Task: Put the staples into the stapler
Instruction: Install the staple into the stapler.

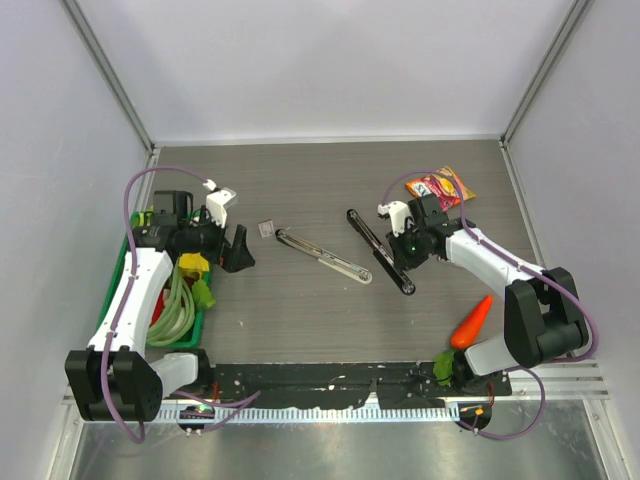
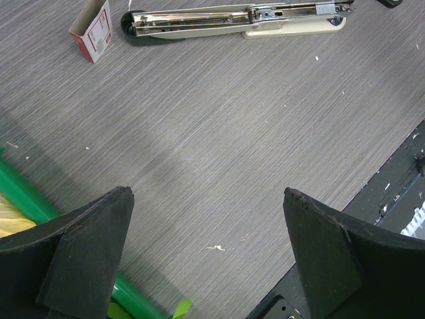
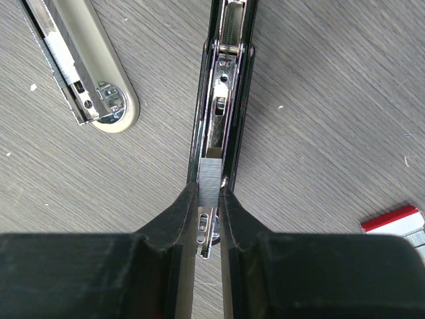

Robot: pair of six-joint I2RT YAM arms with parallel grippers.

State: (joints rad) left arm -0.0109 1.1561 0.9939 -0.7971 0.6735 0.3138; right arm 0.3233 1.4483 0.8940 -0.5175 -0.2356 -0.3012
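**Staple strip pinched over the black stapler's open channel**

The staple strip (image 3: pixel 211 173) sits in the metal channel of the black stapler (image 3: pixel 224 40), and the right gripper (image 3: pixel 210 193) is clamped right on it. Its two dark fingers (image 3: pixel 179 212) are squeezed in from either side, with only the grey ribbed strip between them. The black stapler lies hinged fully open and flat on the table (image 1: pixel 300 320), running on a diagonal right of centre.

The staples box (image 2: pixel 93 30), tiny and white with a red label, stands well away on the left. It is just beside the far tip of the beige stapler (image 2: pixel 232 20), with its open end facing up. At the edge of the right wrist view lies a red-edged white piece (image 3: pixel 395 222); I cannot tell what it is.

The beige stapler is also folded out flat, mid-table. Its rounded end comes close to the black one, but the two do not touch.

Over on the left, the left gripper (image 2: pixel 207 199) hangs above bare tabletop with its fingers (image 2: pixel 93 246) spread wide apart and nothing between them. The rim of the green bin (image 2: pixel 23 196) is just below it.

Far right at the back lies a snack packet (image 1: pixel 442 187), and a carrot (image 1: pixel 472 322) lies near the right arm's base.
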